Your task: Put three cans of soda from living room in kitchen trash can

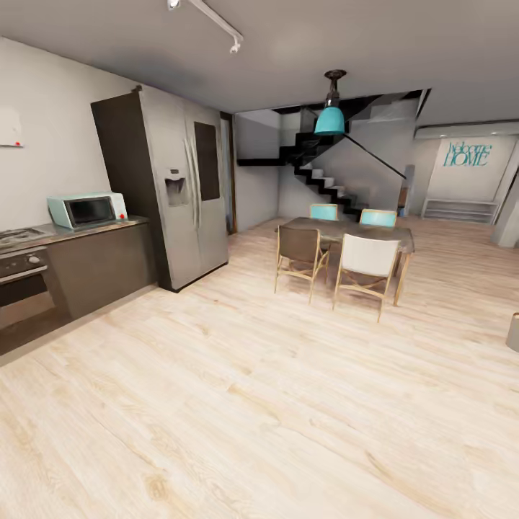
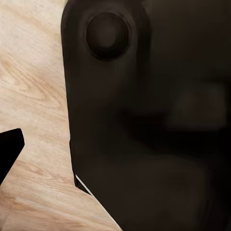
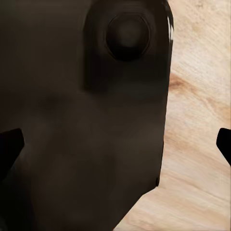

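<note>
Dark robot body (image 2: 154, 125) — pale wood floor (image 2: 33, 96) beside it.

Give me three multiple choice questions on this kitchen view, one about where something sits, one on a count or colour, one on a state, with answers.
1. Where does the microwave sit?
A. on the counter beside the fridge
B. on the dining table
C. on the floor

2. How many chairs stand at the dining table?
A. two
B. four
C. six

3. What state are the fridge doors in?
A. both shut
B. one wide open
C. both removed

Answers: 1 A, the teal microwave rests on the dark counter left of the fridge. 2 B, two chair backs face the camera and two teal ones show behind the table. 3 A, both grey doors lie flush.
</note>
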### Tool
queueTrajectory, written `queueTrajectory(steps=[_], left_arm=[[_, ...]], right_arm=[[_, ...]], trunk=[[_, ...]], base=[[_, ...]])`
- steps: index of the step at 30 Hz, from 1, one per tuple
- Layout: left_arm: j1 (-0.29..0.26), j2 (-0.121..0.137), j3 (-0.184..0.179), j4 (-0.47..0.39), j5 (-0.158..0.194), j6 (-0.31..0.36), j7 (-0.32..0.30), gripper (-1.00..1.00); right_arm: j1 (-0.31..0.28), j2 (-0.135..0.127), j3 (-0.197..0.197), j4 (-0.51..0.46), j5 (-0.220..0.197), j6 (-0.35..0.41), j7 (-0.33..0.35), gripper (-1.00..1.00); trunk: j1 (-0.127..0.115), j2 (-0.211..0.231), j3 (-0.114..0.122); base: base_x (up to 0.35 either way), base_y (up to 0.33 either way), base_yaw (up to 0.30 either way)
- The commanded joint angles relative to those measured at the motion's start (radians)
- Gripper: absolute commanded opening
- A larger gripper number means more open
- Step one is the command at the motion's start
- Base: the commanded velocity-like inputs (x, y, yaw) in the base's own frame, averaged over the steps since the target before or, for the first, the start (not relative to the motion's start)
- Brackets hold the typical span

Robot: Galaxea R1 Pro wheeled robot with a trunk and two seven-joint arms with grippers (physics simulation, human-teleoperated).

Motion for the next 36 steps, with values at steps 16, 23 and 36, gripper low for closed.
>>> queueTrajectory(steps=[16, 23, 36], left_arm=[[-0.005, 0.009, 0.001, -0.01, 0.0, -0.034, -0.01, 1.0], [-0.012, 0.013, 0.001, -0.022, 0.0, -0.042, -0.01, 1.0], [-0.079, 0.031, 0.0, -0.214, 0.0, -0.165, -0.01, 1.0]], right_arm=[[0.001, -0.004, 0.009, -0.014, 0.011, -0.027, 0.015, 1.0], [-0.001, -0.005, 0.007, -0.025, 0.011, -0.036, 0.015, 1.0], [-0.006, -0.04, 0.004, -0.395, 0.013, -0.124, 0.134, 1.0]], trunk=[[0.0, 0.0, 0.0], [0.0, 0.0, 0.0], [0.0, 0.0, 0.0]], base=[[0.0, 0.0, 0.0], [0.0, 0.0, 0.0], [0.0, 0.0, 0.0]])
